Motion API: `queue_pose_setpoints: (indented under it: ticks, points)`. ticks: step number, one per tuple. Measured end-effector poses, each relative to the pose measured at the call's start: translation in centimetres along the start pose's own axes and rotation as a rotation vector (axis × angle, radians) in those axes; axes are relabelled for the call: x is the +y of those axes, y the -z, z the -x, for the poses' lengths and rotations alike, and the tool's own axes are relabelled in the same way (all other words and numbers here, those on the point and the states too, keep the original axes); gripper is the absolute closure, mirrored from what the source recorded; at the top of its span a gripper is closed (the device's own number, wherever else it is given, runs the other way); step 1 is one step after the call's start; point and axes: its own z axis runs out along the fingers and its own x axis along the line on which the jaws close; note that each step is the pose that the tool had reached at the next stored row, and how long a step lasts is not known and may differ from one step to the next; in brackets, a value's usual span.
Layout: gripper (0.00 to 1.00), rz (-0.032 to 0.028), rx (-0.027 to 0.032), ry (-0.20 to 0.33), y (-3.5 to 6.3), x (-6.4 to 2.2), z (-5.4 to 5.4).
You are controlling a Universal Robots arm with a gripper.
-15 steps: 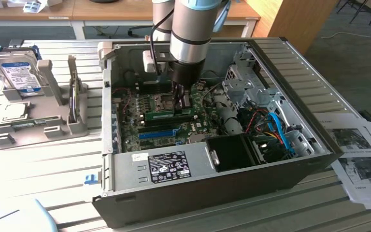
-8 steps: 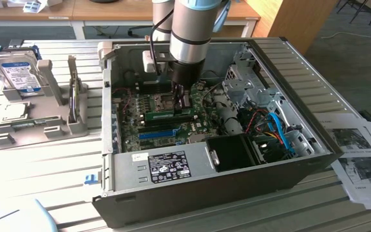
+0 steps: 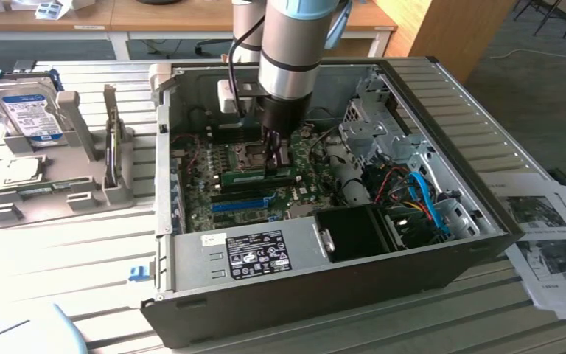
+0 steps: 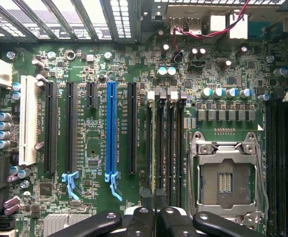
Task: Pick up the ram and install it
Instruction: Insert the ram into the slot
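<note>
The ram (image 3: 253,176) is a thin green stick standing on its edge across the motherboard inside the open computer case (image 3: 460,147). My gripper (image 3: 281,156) reaches straight down into the case and is shut on the ram near its middle. In the wrist view the ram (image 4: 156,148) appears edge-on as a thin line running along the black memory slots (image 4: 169,143), with my gripper (image 4: 155,206) closed narrowly around it. I cannot tell whether the stick is fully seated in its slot.
A bright blue slot strip (image 4: 111,131) and black expansion slots lie beside the memory slots, with the open CPU socket (image 4: 225,180) on the other side. A hard drive (image 3: 29,110) stands in a grey holder at the exterior view's left. Papers (image 3: 548,243) lie at the right.
</note>
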Motion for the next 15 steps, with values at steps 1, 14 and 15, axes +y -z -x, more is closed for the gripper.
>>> queue_pose_setpoints:
  ticks: [1,14,15]
  points:
    - [0.89,0.0001,0.0001,0.0,-0.01,0.0,-0.02]
    - [0.89,0.0001,0.0002,0.004,-0.03,0.0,-0.02]
    - [0.89,0.0001,0.0002,0.005,-0.03,0.0,-0.03]
